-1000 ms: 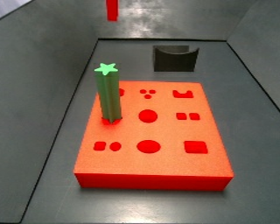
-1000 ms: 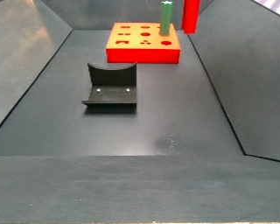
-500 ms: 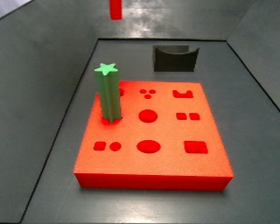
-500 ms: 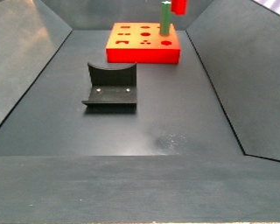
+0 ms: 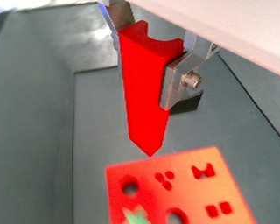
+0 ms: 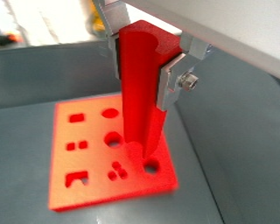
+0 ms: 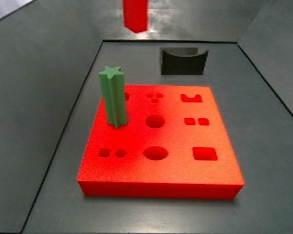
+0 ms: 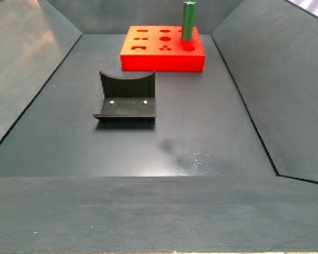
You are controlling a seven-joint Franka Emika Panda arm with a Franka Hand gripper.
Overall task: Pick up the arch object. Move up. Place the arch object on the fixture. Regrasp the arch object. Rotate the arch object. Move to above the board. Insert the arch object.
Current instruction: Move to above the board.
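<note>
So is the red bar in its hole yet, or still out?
Out. The gripper holds the red bar upright in the air, its tip above the board.

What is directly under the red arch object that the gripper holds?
In both wrist views the gripper holds the arch object upright, high above the board. Its lower end hides part of the board, so the exact hole below cannot be told.

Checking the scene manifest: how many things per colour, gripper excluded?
Red: 2 — arch object, held upright in the gripper above the board
Green: 1 — star-topped post standing in the board
Dark grey: 1 — fixture on the floor
Total: 4
</note>
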